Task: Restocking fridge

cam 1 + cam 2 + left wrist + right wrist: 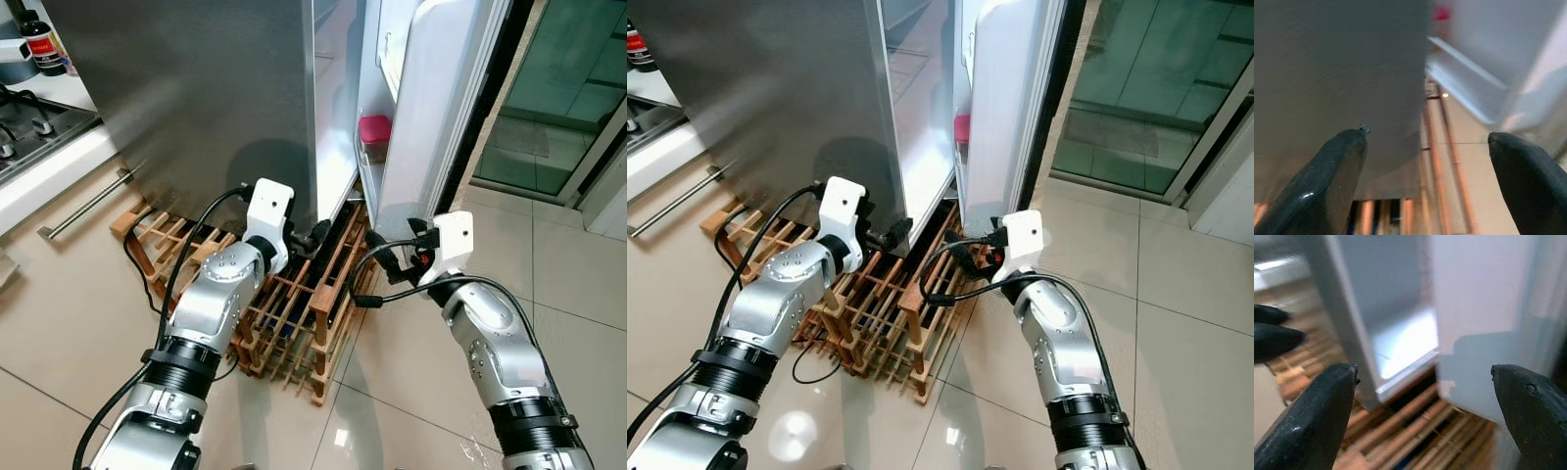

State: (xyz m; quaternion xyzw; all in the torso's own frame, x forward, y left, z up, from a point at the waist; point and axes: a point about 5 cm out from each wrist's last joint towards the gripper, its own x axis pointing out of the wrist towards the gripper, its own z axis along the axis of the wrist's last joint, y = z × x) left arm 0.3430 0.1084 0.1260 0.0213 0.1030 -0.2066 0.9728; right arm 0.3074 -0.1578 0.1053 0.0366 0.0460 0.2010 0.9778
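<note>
I am reaching both empty arms toward the fridge [245,108] filling the upper centre: left end effector [318,238] wide open at the body's edge, right end effector [387,262] wide open at the ajar door [431,108]. I should be catching the door's edge squarely, clear of the wooden rack [294,313] below.

Legible text: none. Dark bottle [43,43] on the bench [61,90] carries a red and white label, lettering too small to read.
</note>
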